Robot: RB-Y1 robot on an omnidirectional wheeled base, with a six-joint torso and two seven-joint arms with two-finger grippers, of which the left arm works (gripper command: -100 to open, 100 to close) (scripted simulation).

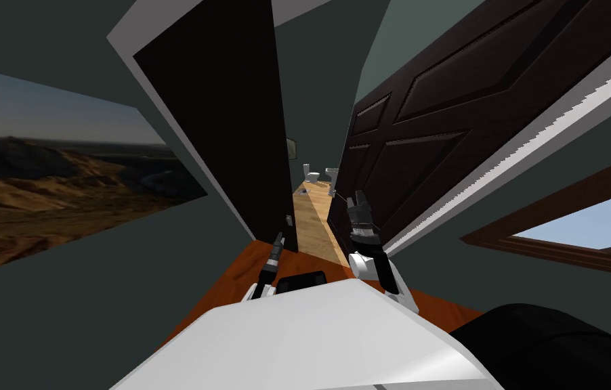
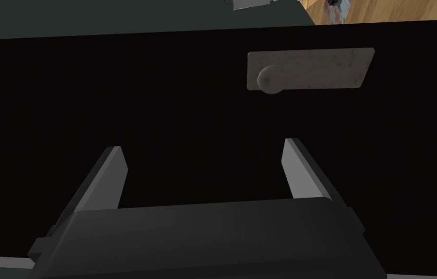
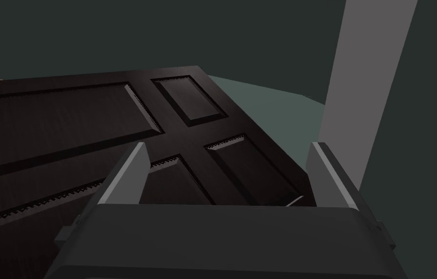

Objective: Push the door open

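The dark panelled door [image 1: 446, 122] stands swung partly open on my right, its free edge toward a narrow gap. My right gripper [image 1: 358, 201] is raised close against the door's lower panels. In the right wrist view its fingers [image 3: 130, 169] stand open before the door [image 3: 67, 116] with nothing between them. My left gripper [image 1: 277, 241] is low at the left side of the gap, beside a flat black surface [image 1: 223, 122]. In the left wrist view it [image 2: 203, 145] is open, facing that black surface [image 2: 116, 97], which carries a grey plate with a small knob [image 2: 309, 68].
A white door frame [image 1: 182, 135] edges the black surface. Through the gap a light wood floor [image 1: 311, 227] runs to a white toilet [image 1: 312, 176]. A landscape picture [image 1: 60, 196] hangs on the left wall, and a brown-framed window [image 1: 568, 237] is at the right.
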